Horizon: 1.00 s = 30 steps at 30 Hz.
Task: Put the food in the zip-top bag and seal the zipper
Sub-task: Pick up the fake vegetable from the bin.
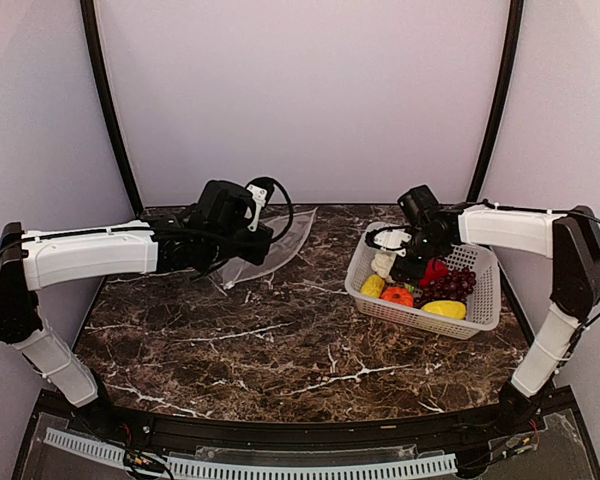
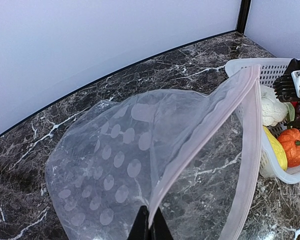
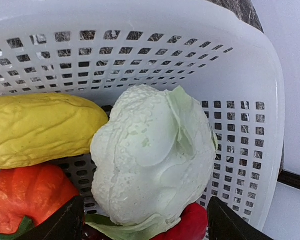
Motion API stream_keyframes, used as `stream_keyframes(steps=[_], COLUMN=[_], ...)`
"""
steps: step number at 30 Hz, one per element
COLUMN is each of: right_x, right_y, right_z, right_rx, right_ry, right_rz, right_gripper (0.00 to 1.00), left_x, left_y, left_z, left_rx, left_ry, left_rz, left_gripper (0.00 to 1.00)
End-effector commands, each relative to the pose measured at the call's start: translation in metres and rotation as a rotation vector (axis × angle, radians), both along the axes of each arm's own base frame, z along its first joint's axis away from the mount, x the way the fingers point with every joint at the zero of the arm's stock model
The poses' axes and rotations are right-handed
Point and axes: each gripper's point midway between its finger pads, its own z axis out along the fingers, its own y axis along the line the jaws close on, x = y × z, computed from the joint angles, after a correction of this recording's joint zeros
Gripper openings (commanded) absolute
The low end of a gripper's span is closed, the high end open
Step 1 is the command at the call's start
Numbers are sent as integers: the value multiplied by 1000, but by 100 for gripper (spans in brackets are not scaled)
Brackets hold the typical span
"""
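My left gripper (image 2: 150, 227) is shut on the pinkish zipper (image 2: 200, 135) of the clear dotted zip-top bag (image 2: 115, 165) and holds its mouth open above the table; the bag also shows in the top view (image 1: 270, 248). My right gripper (image 3: 145, 220) is open inside the white basket (image 1: 480, 300), its fingers on either side of the white-green cauliflower (image 3: 150, 160). Around the cauliflower lie a yellow piece (image 3: 40, 127), the orange-red round one (image 3: 27, 197) and the red pepper (image 3: 190, 225). In the top view the grapes (image 1: 452, 285) and a second yellow piece (image 1: 444, 309) lie in the basket.
The perforated basket wall (image 3: 230, 75) stands close behind the cauliflower. The basket's corner (image 2: 277, 172) sits just right of the bag's mouth. A black frame post (image 2: 242, 15) rises at the back wall.
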Motion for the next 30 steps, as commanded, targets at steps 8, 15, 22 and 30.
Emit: stream_keyframes(steps=[8,15,22,30], right_x=[9,29,28,10], right_y=[3,-7,-4,10], right_z=[-38,-49,-27,34], right_rx=[-125,-197,-136,92], right_ry=[-48,-132,-163,-139], right_rz=[23,-44,-63,-61], right_gripper=[85,80,52,40], left_x=[-3,-4,-4,0], left_y=[2,1,1,4], left_z=[-2,-3,-1,-8], left_rx=[9,4,6,41], left_ry=[16,21,16,8], left_rz=[-3,-6,-6,10], left_gripper=[1,1,1,1])
